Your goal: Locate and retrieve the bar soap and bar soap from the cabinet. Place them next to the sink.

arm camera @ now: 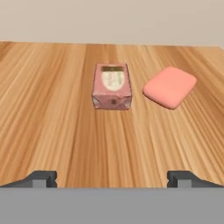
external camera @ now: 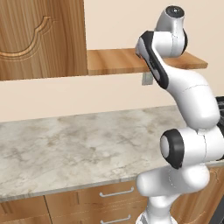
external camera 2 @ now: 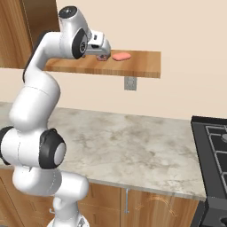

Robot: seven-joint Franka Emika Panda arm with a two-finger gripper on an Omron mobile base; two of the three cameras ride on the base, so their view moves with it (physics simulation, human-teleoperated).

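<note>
Soaps on shelf (arm camera: 52, 131): boxed bar (arm camera: 112, 86) with long axis running away from the gripper (arm camera: 112, 178); pink bar (arm camera: 169, 86) just beside it, angled diagonally. Gripper spread wide, empty, short of both.

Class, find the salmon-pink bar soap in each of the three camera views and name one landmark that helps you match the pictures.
Left base view: not in this picture; the arm covers that stretch of shelf.
Right base view: salmon-pink bar soap upper centre, just right of the gripper.
Hand view: upper right, beside the boxed bar soap.
Shared landmark: the wooden shelf board.
</note>
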